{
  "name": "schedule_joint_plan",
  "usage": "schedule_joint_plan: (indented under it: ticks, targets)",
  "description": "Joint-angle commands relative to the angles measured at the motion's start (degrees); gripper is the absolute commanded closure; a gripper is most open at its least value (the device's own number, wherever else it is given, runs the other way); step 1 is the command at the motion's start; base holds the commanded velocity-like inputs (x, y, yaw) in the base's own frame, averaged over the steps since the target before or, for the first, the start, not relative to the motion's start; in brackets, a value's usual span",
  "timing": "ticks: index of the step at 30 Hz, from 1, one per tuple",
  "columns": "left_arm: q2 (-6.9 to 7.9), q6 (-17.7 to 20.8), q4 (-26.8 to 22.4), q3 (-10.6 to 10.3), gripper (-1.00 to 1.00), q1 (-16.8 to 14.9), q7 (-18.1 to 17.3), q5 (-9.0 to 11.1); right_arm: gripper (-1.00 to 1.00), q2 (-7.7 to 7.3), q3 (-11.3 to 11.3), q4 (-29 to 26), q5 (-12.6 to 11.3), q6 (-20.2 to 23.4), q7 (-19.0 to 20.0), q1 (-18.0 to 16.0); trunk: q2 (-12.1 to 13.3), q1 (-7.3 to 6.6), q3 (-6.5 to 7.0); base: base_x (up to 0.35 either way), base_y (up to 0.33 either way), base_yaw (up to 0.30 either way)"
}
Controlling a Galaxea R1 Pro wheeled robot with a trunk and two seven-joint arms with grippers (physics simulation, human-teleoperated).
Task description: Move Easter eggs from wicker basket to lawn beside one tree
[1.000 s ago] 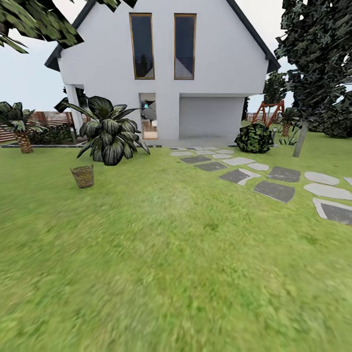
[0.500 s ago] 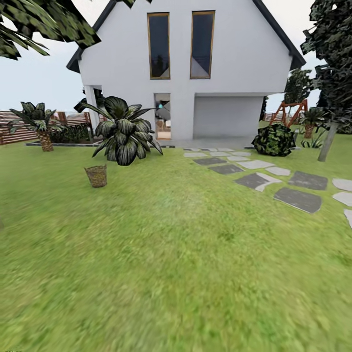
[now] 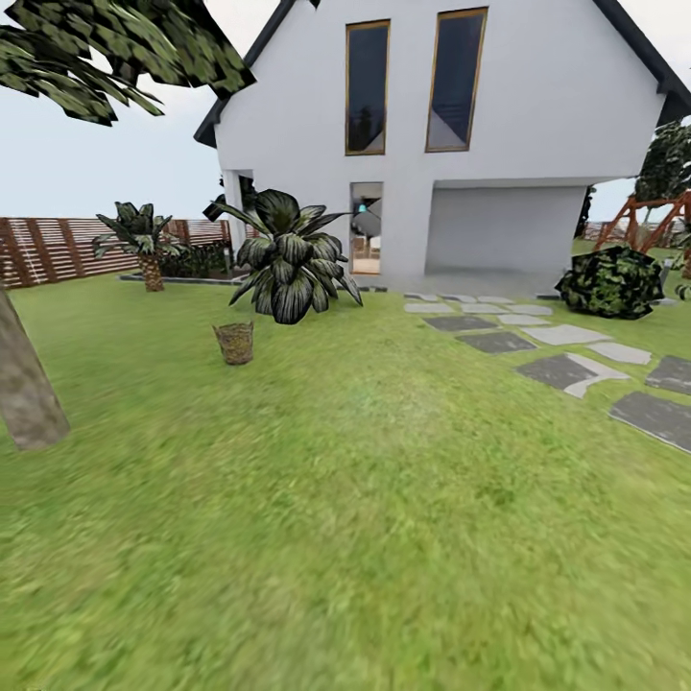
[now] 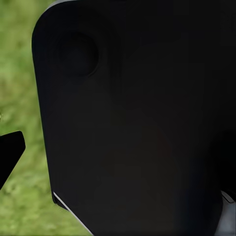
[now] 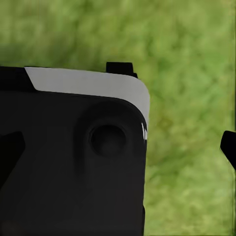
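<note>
While the wicker basket [image 3: 235, 343] sits well off on the lawn [image 3: 365, 499], beside a big leafy plant [image 3: 288, 267] and apart from the tree trunk [image 3: 24, 389], nothing looks done yet, and I cannot tell either gripper's opening.

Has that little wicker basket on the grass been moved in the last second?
No. The wicker basket keeps its place below-left of the big leafy plant; the whole scene slid right because the camera turned.
</note>
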Motion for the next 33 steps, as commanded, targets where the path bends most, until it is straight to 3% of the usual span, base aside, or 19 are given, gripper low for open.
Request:
schedule_joint_plan:
  ticks: [1,13,28,33]
  targets:
    - [0.0,-0.02,-0.11,-0.04,-1.0,0.03,-0.03,0.01,-1.0,-0.01,0.06,-0.01,0.12,0.06,0.04,-0.03,-0.02,0.04,-0.05,0.34,0.0,0.289]
    - [-0.03,-0.02,-0.11,-0.04,-1.0,0.03,-0.03,0.01,-1.0,-0.05,0.06,-0.01,0.12,0.06,0.04,-0.03,-0.02,0.04,-0.05,0.34,0.0,0.268]
    - [0.03,0.05,-0.11,-0.02,-1.0,0.03,0.03,0.04,-1.0,-0.57,-0.18,0.17,-0.23,0.0,-0.06,-0.03,-0.02,0.04,-0.05,0.34,0.0,0.012]
    - [0.21,0.18,-0.29,0.17,-1.0,0.03,-0.03,0.94,-1.0,-0.32,-0.38,3.0,-0.63,-0.12,-0.09,-0.03,-0.02,0.04,-0.05,0.34,0.0,0.0]
